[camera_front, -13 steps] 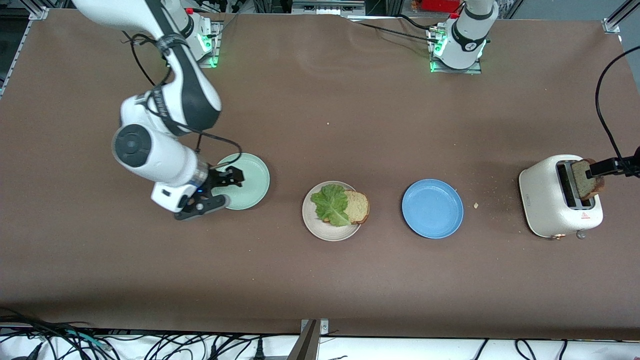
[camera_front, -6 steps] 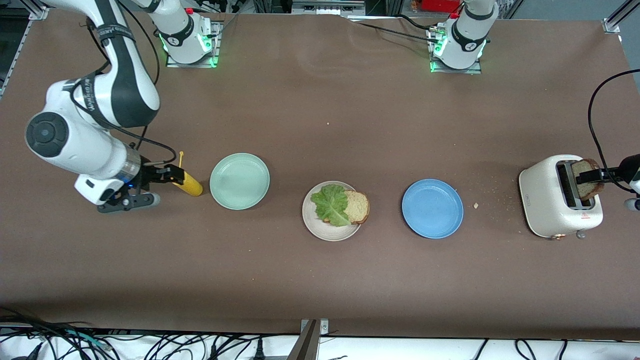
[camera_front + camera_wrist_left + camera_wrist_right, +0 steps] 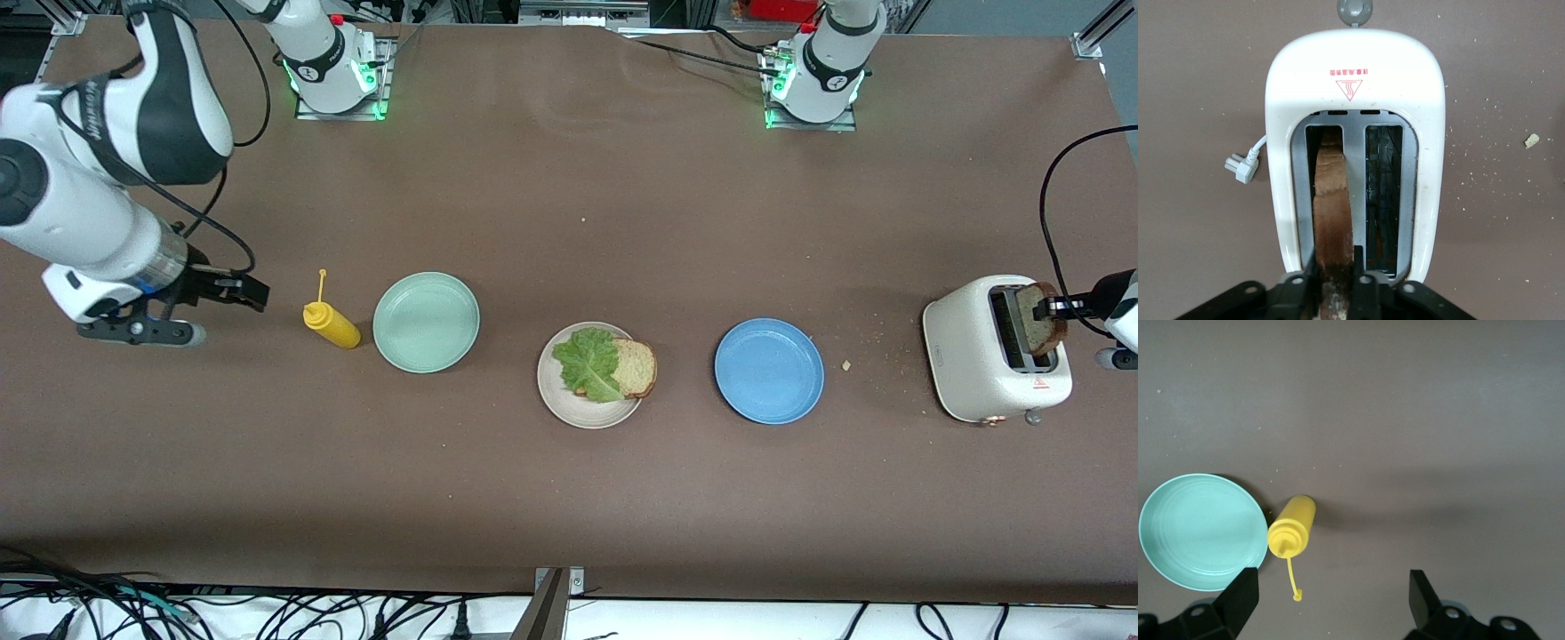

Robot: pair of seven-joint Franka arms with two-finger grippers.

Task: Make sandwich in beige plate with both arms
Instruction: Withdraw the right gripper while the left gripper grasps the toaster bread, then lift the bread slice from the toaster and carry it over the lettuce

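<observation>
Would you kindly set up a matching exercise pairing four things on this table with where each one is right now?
Things:
1. lettuce leaf
2. second bread slice
3. yellow squeeze bottle
4. blue plate

Places:
A. beside the mint-green plate, toward the right arm's end
B. in a toaster slot, gripped by the left gripper
C. on a bread slice in the beige plate
D. between the beige plate and the toaster

Pairs: 1-C, 2-B, 3-A, 4-D
</observation>
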